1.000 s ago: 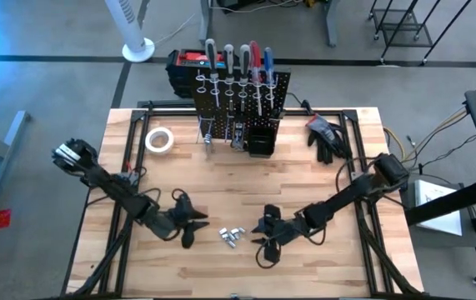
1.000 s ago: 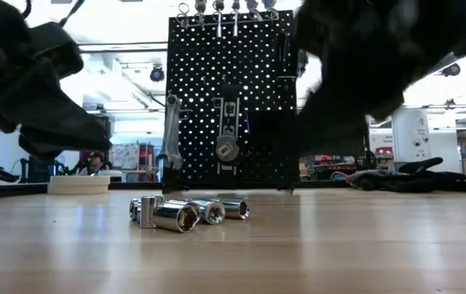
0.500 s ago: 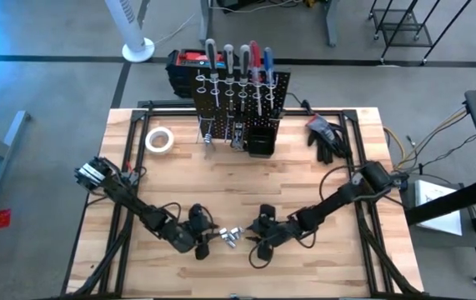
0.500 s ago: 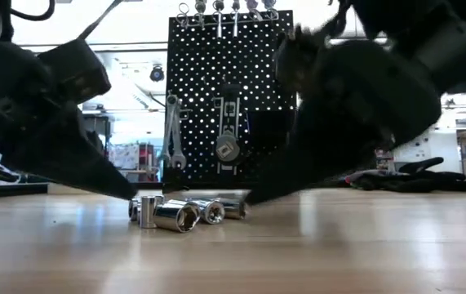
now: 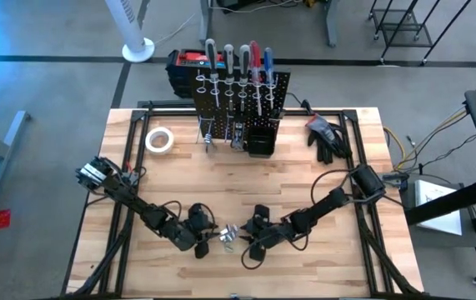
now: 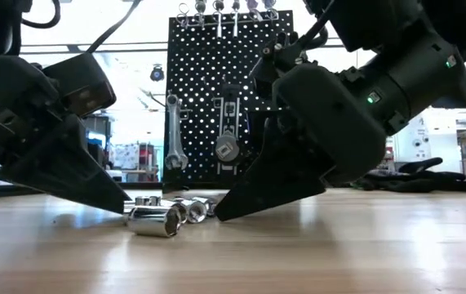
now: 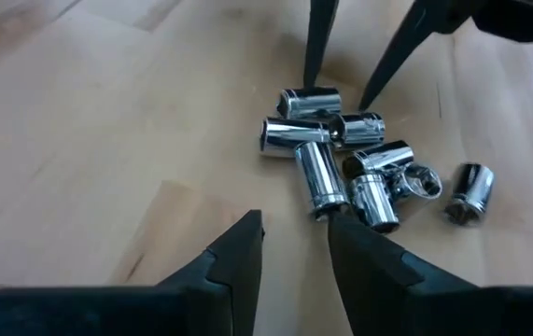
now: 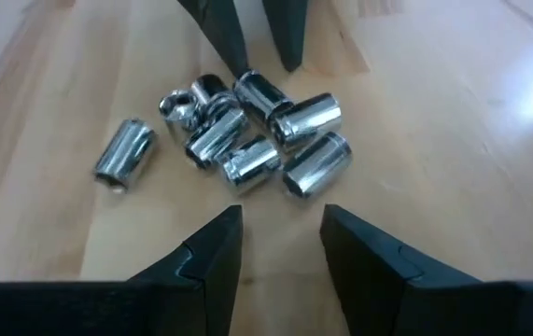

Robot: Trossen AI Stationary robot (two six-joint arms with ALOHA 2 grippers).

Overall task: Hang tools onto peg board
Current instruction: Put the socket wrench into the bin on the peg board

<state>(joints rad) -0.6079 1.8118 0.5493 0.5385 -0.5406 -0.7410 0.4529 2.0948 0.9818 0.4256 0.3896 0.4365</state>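
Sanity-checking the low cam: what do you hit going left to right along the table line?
Left gripper, open → pile of silver sockets → right gripper, open → black gloves farther back at the right. The peg board stands behind the pile.

I see the sockets (image 5: 227,237) clustered on the tabletop (image 5: 304,179) between my left end effector (image 5: 207,242) and right end effector (image 5: 250,242); peg board (image 5: 242,96) stands behind, at the far edge.
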